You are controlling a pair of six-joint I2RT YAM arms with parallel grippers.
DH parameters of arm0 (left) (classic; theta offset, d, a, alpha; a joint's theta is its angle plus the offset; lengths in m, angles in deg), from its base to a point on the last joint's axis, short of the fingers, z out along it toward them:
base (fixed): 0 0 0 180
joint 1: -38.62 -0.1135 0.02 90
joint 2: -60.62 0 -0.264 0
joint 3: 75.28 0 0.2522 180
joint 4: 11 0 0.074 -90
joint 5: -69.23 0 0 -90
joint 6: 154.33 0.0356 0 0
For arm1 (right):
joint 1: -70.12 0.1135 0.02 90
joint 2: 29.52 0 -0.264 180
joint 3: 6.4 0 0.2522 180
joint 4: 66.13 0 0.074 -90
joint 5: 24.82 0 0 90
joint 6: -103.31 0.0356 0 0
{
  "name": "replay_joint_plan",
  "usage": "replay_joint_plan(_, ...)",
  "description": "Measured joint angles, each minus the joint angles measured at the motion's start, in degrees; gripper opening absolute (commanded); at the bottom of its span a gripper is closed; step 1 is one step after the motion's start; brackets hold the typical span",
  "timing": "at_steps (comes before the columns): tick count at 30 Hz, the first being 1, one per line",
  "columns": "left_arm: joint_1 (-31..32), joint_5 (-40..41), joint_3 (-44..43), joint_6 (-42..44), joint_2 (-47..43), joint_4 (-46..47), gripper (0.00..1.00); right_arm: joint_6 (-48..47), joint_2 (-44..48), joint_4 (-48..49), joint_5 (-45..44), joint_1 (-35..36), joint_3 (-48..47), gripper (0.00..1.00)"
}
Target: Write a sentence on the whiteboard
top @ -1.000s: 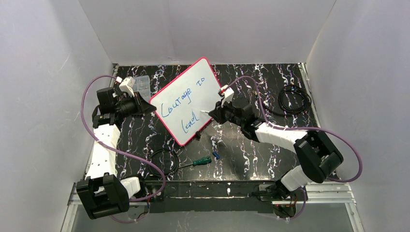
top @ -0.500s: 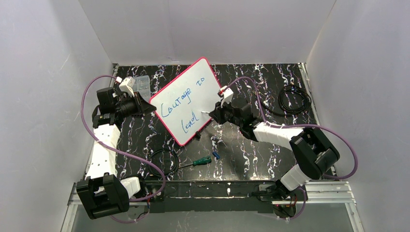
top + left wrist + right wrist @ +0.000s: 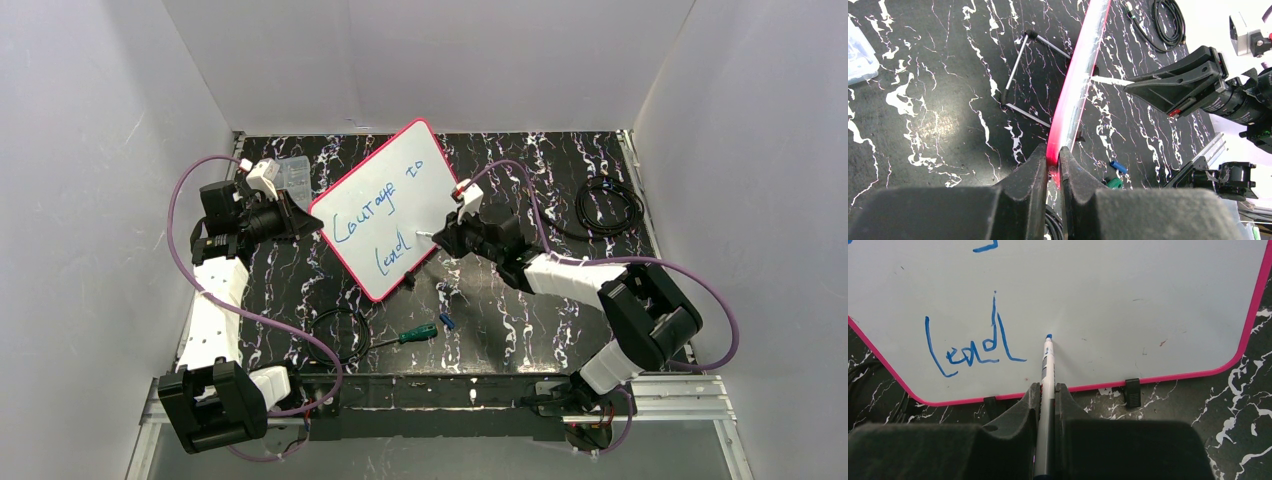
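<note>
Where it stands propped on the desk (image 3: 520, 310), whiteboard (image 3: 400, 170): pink edge pinched by left fingers (image 3: 1032, 170); right fingers (image 3: 1029, 402) clamp marker (image 3: 1047, 367), tip at whiteboard just right of blue sentence (image 3: 970, 357).

- We're looking down on a bright, evenly lit scene. The plain white enclosure walls (image 3: 430, 60) spread soft light, with gentle shading in the corners.
- The black, white-veined table (image 3: 520, 310) stays dark, its veins sharp.
- At the left wrist the top right corner burns out to white, and the black left gripper (image 3: 1053, 152) sits dark and soft up close.
- At the right wrist the large white whiteboard with a thin pink-red frame (image 3: 1128, 295) reads crisp. The slim white, blue-tipped marker (image 3: 1047, 365) throws a faint shadow rightward, and the right gripper (image 3: 1047, 390) is blurred.
</note>
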Motion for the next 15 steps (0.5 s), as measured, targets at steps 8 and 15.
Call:
replay_joint_plan(8, 0.00, 0.00, 0.00, -0.07, 0.00, 0.00, 0.00, 0.17, 0.00, 0.72, 0.13, 0.00, 1.25, 0.01)
replay_joint_plan(15, 0.00, 0.00, 0.00, -0.09, 0.00, 0.00, 0.00, 0.87, 0.11, 0.72, -1.29, 0.13, 1.31, 0.01)
